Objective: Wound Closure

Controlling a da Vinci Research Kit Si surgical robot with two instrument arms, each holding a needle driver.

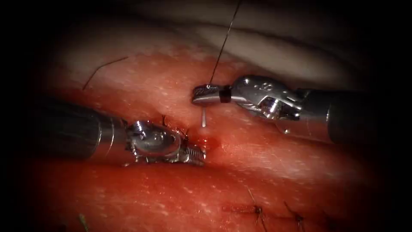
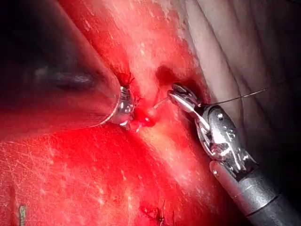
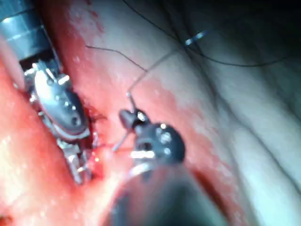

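Nearest the endoscope, finished stitches [image 1: 257,209] cross the closed stretch of the cut in the tissue [image 1: 128,193], their short thread ends standing up from the wet red surface. Farther in, the left tool [image 1: 195,154] lies low from the left with its serrated tip pressed at the cut [image 1: 206,141], beside a small pool of red fluid [image 1: 211,144] and dark suture ends; whether its jaws grip tissue, thread or nothing cannot be told. Just beyond and to the right of the cut, the right tool [image 1: 206,94] hovers above the tissue with its jaws clenched on the needle [image 1: 204,118], taken near its thread end: a short pale stretch of the curve drops from the jaws toward the surface, and its tip appears to sit at or just above the tissue without clearly entering it. The left wrist view shows the same needle [image 2: 162,101] reaching from the right tool [image 2: 181,96] toward the red bead at the cut. The thread [image 1: 223,43] rises taut from the jaws toward the far dark background; a loose strand [image 1: 103,68] lies on the pale far tissue. By judgement, the needle is stiff, light and slick when wet, best gripped flat across its body rather than at the tip or the swaged end; the thread is limp and frays if crushed; the tissue is soft, slippery and tears if grasped at its edge.
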